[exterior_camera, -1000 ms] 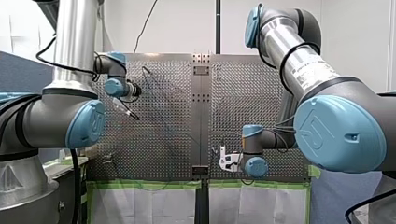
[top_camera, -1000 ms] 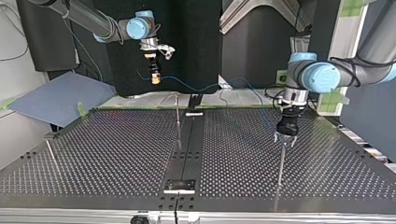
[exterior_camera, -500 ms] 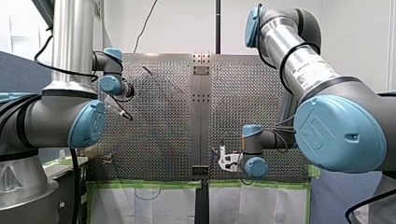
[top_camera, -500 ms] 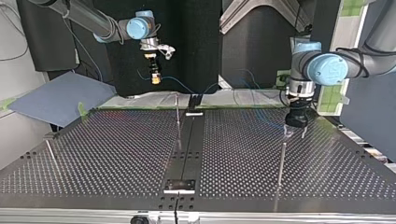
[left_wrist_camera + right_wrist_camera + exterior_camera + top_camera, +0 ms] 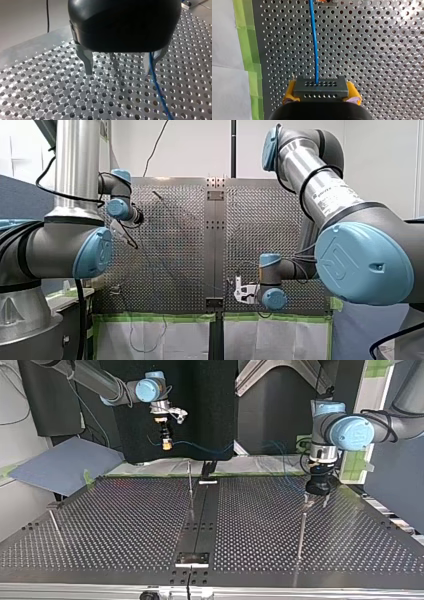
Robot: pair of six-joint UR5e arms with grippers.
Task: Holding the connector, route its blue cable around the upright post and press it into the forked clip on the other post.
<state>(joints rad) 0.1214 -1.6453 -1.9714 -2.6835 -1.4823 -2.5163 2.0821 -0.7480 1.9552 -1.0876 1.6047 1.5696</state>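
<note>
My right gripper [image 5: 165, 446] hangs high at the top view's left, beyond the table's far edge. Its yellow pads are shut on the black connector [image 5: 320, 87]. The blue cable [image 5: 314, 37] leaves the connector and sags across the far edge [image 5: 210, 451]. My left gripper [image 5: 315, 505] stands open just above the top of a thin upright post [image 5: 300, 535] at the top view's right. In the left wrist view the metal fingers [image 5: 88, 67] hold nothing. The post tip [image 5: 113, 61] shows between them, and the cable [image 5: 157, 92] passes beside one finger.
A second thin post [image 5: 190, 485] stands at the perforated table's [image 5: 125, 525] middle, beside the dark centre strip. A third post [image 5: 55, 527] leans near the top view's left edge. A grey sheet [image 5: 65, 462] lies past the table's left corner. Green tape [image 5: 249, 62] edges the table.
My left gripper has risen off the post and shifted toward the top view's right and far side. The cable's slack loop has sagged lower over the table's edge. My right arm has held still.
</note>
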